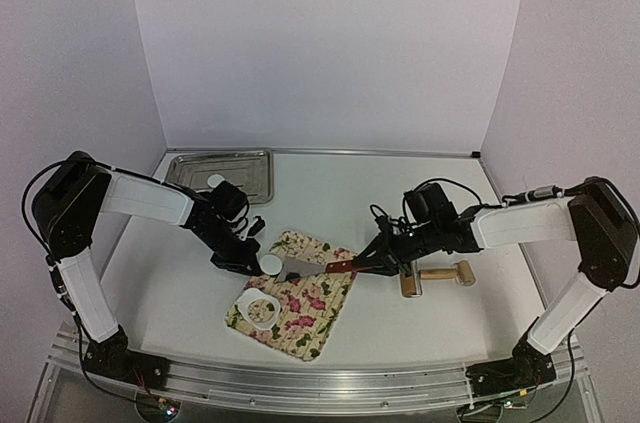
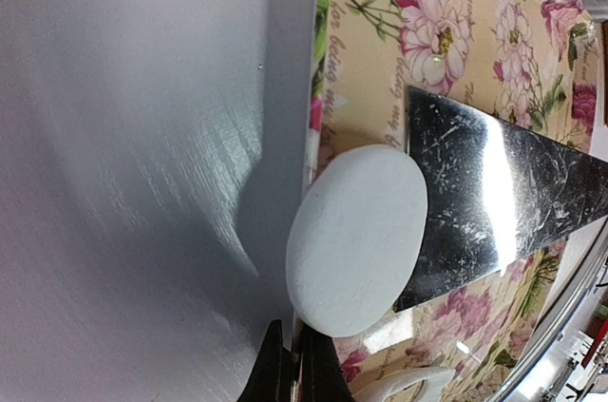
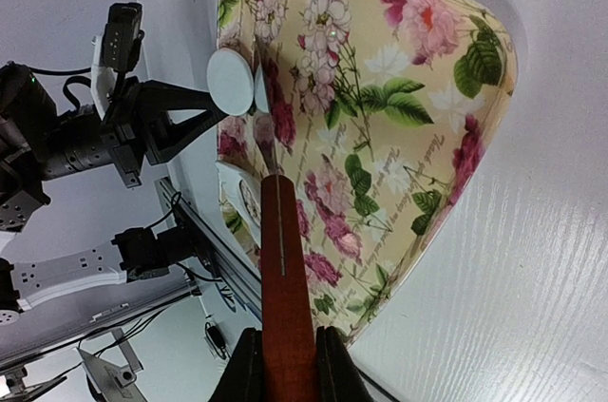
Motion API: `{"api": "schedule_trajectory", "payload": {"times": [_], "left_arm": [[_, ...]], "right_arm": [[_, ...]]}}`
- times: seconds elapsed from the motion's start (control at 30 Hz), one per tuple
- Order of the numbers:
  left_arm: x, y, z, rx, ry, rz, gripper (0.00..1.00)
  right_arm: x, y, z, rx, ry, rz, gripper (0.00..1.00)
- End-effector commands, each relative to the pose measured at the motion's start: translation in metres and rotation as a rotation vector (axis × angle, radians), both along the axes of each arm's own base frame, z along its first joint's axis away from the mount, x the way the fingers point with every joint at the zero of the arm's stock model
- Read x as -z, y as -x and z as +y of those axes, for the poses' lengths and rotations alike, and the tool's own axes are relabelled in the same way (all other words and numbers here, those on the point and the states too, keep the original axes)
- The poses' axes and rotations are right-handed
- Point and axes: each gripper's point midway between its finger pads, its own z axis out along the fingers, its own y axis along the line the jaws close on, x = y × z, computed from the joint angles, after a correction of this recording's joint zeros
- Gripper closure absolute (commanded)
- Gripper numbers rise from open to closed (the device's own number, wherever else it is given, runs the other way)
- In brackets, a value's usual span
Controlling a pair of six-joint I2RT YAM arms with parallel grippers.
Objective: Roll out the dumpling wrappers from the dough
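Observation:
A round white dumpling wrapper (image 2: 359, 236) is lifted at the left edge of the floral mat (image 1: 310, 313), with its far side against the metal blade (image 2: 513, 202) of a scraper. My left gripper (image 2: 296, 340) is shut on the wrapper's near edge; from above that gripper (image 1: 250, 261) is just left of the wrapper (image 1: 271, 264). My right gripper (image 3: 285, 345) is shut on the scraper's red handle (image 3: 283, 259), and its blade (image 1: 305, 265) reaches left across the mat. A flat dough sheet (image 1: 260, 311) with a round hole lies on the mat's near-left corner.
A metal tray (image 1: 250, 165) sits at the back left with another white disc (image 1: 215, 181) in it. A wooden rolling pin (image 1: 440, 276) lies on the table right of the mat, just beside my right gripper (image 1: 372, 263).

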Motion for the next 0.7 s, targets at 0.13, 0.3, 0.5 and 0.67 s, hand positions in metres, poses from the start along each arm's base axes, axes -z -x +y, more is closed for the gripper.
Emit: {"api": "schedule_trajectory", "payload": {"times": [0.13,0.3,0.5,0.67], "left_arm": [[0.005,0.005,0.008,0.001,-0.040,0.024,1.00],[0.007,0.005,0.007,0.005,-0.040,0.027,1.00],[0.007,0.004,0.006,0.011,-0.040,0.027,1.00],[0.008,0.004,0.006,0.013,-0.042,0.029,1.00]], "right_arm": [[0.079,0.018,-0.049,0.092,0.287,0.109,1.00],[0.083,0.014,-0.049,0.099,0.248,0.092,1.00],[0.083,0.008,-0.041,0.094,0.169,0.079,1.00],[0.084,0.003,-0.039,0.109,0.090,0.076,1.00]]}}
